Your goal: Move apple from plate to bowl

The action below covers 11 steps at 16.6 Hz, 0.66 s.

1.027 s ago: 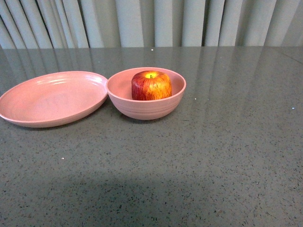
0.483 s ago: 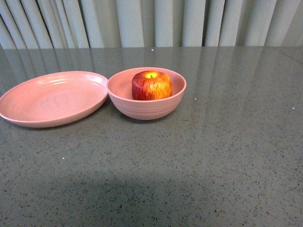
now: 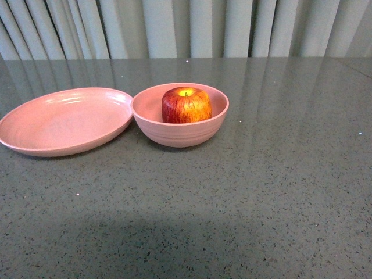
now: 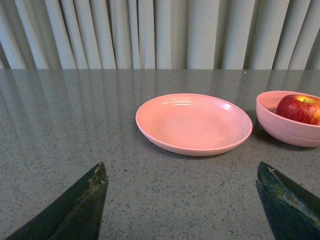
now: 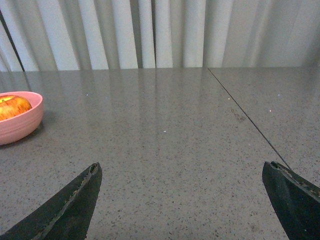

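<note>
The apple (image 3: 186,106) sat upright inside the bowl (image 3: 179,131), a little above and left of the middle of the front view, its yellow-green stem dimple facing up and its red, yellow-streaked skin rising just above the rim. The bowl stood on the table (image 3: 261,192), and its left edge met or very nearly met the right rim of the plate (image 3: 64,123); I could not tell from that view whether the two touched. The plate lay bare on the left side of the frame, wide and shallow, with a faint sheen near its far rim. In my left wrist view the plate (image 4: 194,123) filled the middle of the picture and the bowl (image 4: 287,131) with the apple (image 4: 300,108) was cut off at the right edge; there a thin dark gap showed between plate and bowl. My left pincer (image 4: 182,200) was spread wide, its two dark fingertips (image 4: 85,200) in the lower corners of that frame, holding nothing and well apart from the plate. In my right wrist view the bowl (image 5: 20,125) and a slice of the apple (image 5: 14,106) peeked in at the left edge, and a thin seam ran across the table (image 5: 165,150) toward the lower right. My right pincer (image 5: 182,200) was likewise spread wide over bare table, nothing between its tips. Pale pleated curtains (image 3: 186,26) closed the far side of the table. Neither arm showed in the front view.
</note>
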Available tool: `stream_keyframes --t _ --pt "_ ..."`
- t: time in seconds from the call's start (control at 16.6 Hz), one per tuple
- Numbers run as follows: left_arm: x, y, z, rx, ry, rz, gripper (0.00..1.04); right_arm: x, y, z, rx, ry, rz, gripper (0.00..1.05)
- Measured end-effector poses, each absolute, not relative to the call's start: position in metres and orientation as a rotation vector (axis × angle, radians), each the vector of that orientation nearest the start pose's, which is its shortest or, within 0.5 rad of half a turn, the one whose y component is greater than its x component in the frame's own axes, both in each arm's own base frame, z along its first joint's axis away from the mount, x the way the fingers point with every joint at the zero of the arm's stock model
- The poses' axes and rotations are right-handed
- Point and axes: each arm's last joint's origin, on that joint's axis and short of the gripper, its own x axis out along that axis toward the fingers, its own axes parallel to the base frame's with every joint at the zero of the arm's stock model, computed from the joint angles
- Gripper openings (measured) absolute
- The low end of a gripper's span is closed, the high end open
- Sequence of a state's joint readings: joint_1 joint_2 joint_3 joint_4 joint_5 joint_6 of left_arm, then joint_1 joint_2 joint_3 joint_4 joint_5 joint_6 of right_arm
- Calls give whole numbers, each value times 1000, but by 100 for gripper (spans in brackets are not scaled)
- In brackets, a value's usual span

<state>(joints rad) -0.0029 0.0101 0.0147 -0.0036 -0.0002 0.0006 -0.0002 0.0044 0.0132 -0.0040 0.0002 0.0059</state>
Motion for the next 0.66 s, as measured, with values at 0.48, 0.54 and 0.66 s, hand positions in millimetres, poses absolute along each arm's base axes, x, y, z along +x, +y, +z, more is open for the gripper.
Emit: stream_keyframes --t 0.48,0.54,0.66 --pt "97 0 168 1 -1 -3 98 97 0 167 6 -5 0 98" --pt "97 0 167 1 -1 -3 98 97 0 167 6 -5 0 98" --pt "97 0 168 1 -1 -3 98 97 0 167 6 -5 0 98"
